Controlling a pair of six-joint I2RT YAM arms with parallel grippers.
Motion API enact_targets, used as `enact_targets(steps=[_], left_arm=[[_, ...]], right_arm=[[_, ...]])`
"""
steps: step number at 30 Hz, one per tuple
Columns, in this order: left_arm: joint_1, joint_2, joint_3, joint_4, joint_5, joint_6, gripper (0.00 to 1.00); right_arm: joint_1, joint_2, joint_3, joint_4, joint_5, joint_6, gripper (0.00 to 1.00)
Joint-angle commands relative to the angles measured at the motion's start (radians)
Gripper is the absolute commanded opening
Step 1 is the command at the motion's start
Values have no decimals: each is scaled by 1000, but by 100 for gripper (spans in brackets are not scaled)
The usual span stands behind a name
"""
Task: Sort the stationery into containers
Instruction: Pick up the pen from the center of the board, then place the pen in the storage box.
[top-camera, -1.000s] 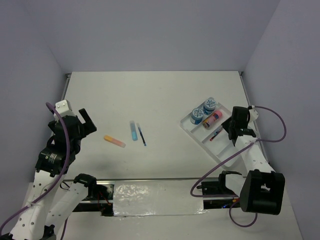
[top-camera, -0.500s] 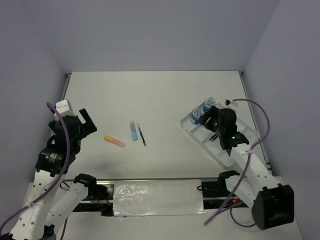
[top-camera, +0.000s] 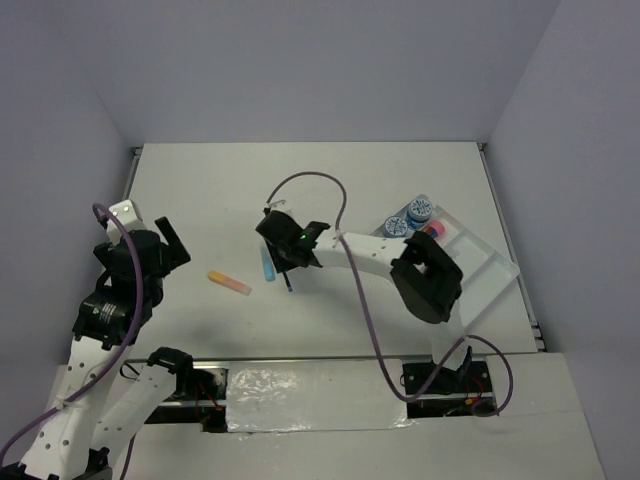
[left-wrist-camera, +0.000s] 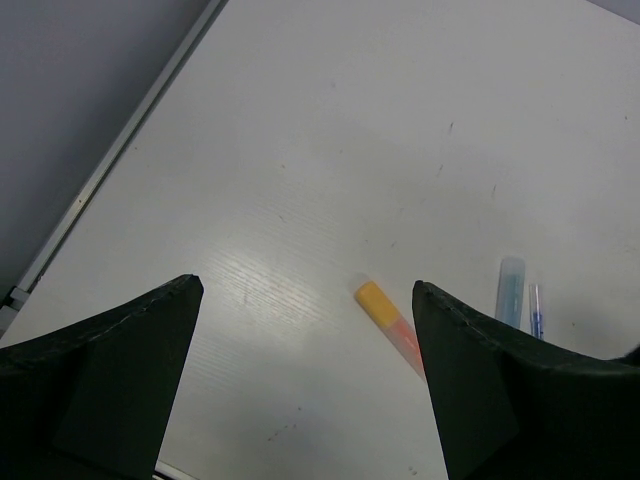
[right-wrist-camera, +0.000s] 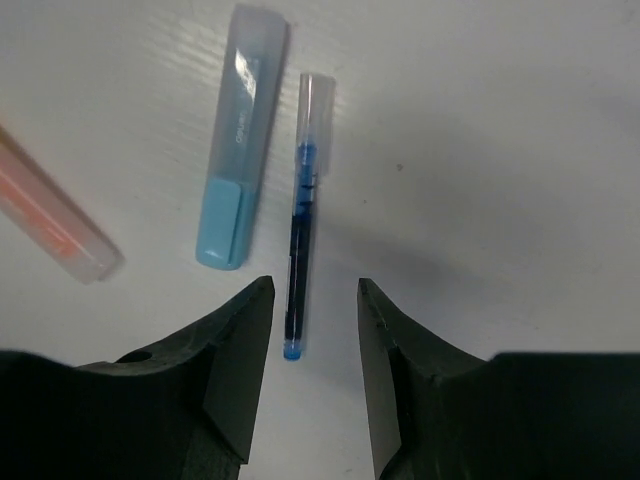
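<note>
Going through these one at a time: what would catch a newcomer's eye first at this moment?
The right arm stretches far across the table, its open fingers poised just above a thin blue pen that lies beside a light-blue stick in mid-table. Left of them a yellow-orange stick lies alone. The white tray at the right edge holds two patterned tubs and a pink marker.

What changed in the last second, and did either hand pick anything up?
The right arm swung left from the tray to the table's middle. The right hand is now open above the blue pen, beside the light-blue stick. Nothing was grasped or released. The left hand, orange stick, tubs and pink marker stayed put.
</note>
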Motion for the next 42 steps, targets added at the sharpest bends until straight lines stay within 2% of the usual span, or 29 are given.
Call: enact_targets(steps=[1, 5, 16, 19, 21, 22, 24, 25, 26, 27, 28, 29, 30, 31, 34, 35, 38, 39, 41, 42], left_arm=[[-4, 7, 12, 24, -13, -8, 99], [-4, 14, 11, 30, -1, -1, 99], [-4, 14, 8, 35, 10, 5, 99], [-4, 14, 8, 35, 13, 7, 99], [-4, 14, 9, 36, 14, 8, 99], [-4, 16, 6, 37, 16, 10, 99], [-4, 13, 6, 40, 21, 12, 99], [-4, 13, 5, 41, 24, 15, 99], [-4, 13, 5, 43, 28, 16, 99], [-4, 11, 5, 44, 30, 16, 99], [-4, 11, 5, 44, 31, 18, 99], [-4, 11, 5, 44, 30, 18, 99], [-4, 10, 5, 43, 31, 16, 99], [-5, 8, 5, 43, 28, 18, 99], [-7, 2, 3, 46, 34, 19, 99], [-7, 4, 3, 47, 33, 19, 99], [-8, 2, 3, 47, 36, 21, 99], [-8, 2, 3, 46, 36, 21, 99], [-8, 1, 3, 49, 39, 22, 99], [-8, 1, 3, 47, 39, 21, 99]], right_arm=[[17, 96, 148, -157, 76, 17, 46], [27, 175, 208, -183, 61, 23, 46], [27, 291, 237, -162, 18, 11, 44], [15, 311, 246, -157, -2, 12, 29], [1, 298, 213, -145, -29, 22, 3], [-19, 279, 187, -113, -37, 31, 0], [-50, 171, 40, -42, -101, 72, 0], [-68, 113, -29, 84, -141, 92, 0], [-122, -29, -121, 189, -193, 144, 0], [-148, -105, -322, 297, -245, 185, 0], [-197, -185, -409, 484, -273, 262, 0], [-214, -325, -485, 534, -267, 287, 0], [-231, -387, -573, 545, -237, 307, 0], [-246, -449, -605, 517, -141, 334, 0], [-352, -699, -717, 428, -24, 405, 0], [-442, -742, -769, 391, -16, 422, 0], [-593, -874, -836, 313, -20, 448, 0], [-683, -896, -862, 296, -20, 442, 0], [-764, -934, -878, 242, -23, 405, 0], [-845, -936, -881, 224, -34, 392, 0]])
